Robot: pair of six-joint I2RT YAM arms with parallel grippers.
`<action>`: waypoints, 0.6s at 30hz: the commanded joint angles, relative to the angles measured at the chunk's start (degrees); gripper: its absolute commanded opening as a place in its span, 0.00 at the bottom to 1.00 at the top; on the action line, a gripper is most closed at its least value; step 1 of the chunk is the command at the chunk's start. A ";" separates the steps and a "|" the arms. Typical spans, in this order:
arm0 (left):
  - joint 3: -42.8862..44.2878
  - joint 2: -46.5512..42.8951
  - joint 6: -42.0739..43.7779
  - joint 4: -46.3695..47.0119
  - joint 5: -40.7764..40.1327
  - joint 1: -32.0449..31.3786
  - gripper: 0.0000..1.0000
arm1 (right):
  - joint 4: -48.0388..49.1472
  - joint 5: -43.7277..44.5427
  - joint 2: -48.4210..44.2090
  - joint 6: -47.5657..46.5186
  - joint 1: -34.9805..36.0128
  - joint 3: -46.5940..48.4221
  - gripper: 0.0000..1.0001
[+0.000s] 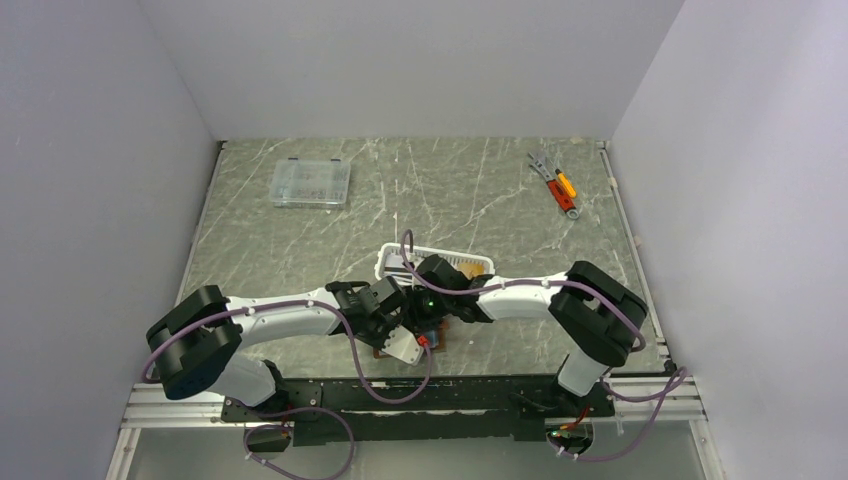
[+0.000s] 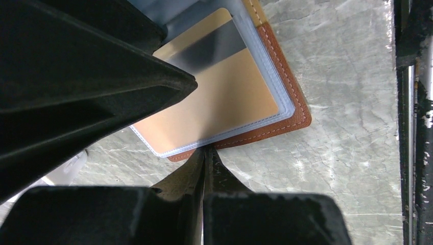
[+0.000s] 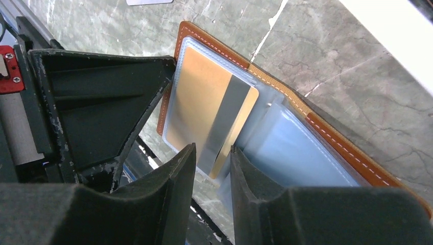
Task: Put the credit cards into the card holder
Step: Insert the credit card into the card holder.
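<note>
Table [image 1: 480, 200]: grey-green marbled top, with pale walls on its left, far and right sides.
Left arm [image 1: 270, 320]: reaches from the near left toward the near centre.
Right arm [image 1: 540, 295]: reaches from the near right to the same spot, so the 2 wrists meet there.
Clear compartment box [image 1: 311, 183]: flat on the table at the far left, well apart from everything else.
White basket [image 1: 392, 258]: at the centre, just beyond the 2 wrists.
Left gripper [image 2: 199, 116]: jaws shut. Both fingertips meet the card holder's stitched brown edge. Whether they press on it, I cannot tell.
Right gripper [image 3: 213, 149]: jaws nearly closed, with a narrow gap left. The near end of the card lies in that gap. Whether the pads pinch it, I cannot tell.
Orange-handled tool [image 1: 556, 184]: at the far right, near the wall.
Card holder [image 3: 352, 153]: brown leather with pale stitching. It lies open and flat on the table at the near centre, under both grippers and just near of the basket.
Clear sleeves [image 3: 301, 153]: pale blue and glossy, fanned across the open inside.
Orange-gold card [image 2: 224, 97]: has a grey stripe along 1 long side. It sits mostly inside the sleeve on the left gripper's half, with its near end toward the right gripper.
</note>
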 commanded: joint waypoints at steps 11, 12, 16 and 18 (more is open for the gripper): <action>-0.58 0.40 0.87 1.50 2.10 -0.58 0.06 | -0.83 -0.41 -5.80 0.85 -1.54 -3.45 0.00; -0.41 0.35 0.86 1.52 2.08 -0.59 0.06 | -1.09 -0.32 -5.21 0.70 -1.51 -2.84 0.00; 0.04 0.32 0.82 1.40 2.01 -0.80 0.06 | -1.51 -0.35 -2.50 0.13 -1.09 -1.02 0.00; 0.31 0.40 0.79 1.39 2.08 -0.89 0.06 | -1.48 -0.89 -1.37 0.12 -0.60 -0.02 0.00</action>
